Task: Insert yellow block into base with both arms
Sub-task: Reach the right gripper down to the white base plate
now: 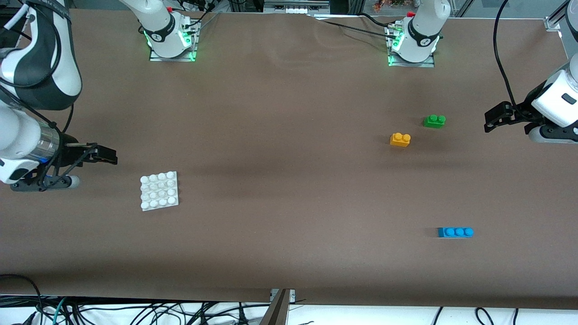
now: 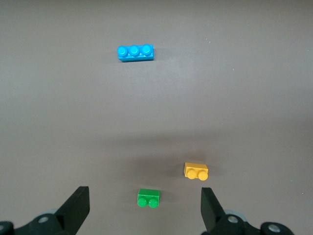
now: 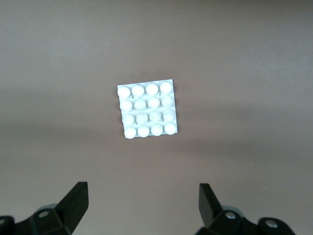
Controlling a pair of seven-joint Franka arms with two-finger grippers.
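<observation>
The yellow block (image 1: pixel 400 139) lies on the brown table toward the left arm's end, studs up; it also shows in the left wrist view (image 2: pixel 196 171). The white base (image 1: pixel 159 190) lies flat toward the right arm's end and shows in the right wrist view (image 3: pixel 146 109). My left gripper (image 1: pixel 491 119) is open and empty, up in the air near the table's end, apart from the yellow block; its jaws (image 2: pixel 145 195) stand wide. My right gripper (image 1: pixel 107 155) is open and empty, beside the base and apart from it; in its own view (image 3: pixel 143 189) the jaws stand wide.
A green two-stud brick (image 1: pixel 434 121) lies just farther from the front camera than the yellow block, close beside it. A blue three-stud brick (image 1: pixel 455 232) lies nearer to the front camera. The arm bases (image 1: pixel 171 36) stand along the table's back edge.
</observation>
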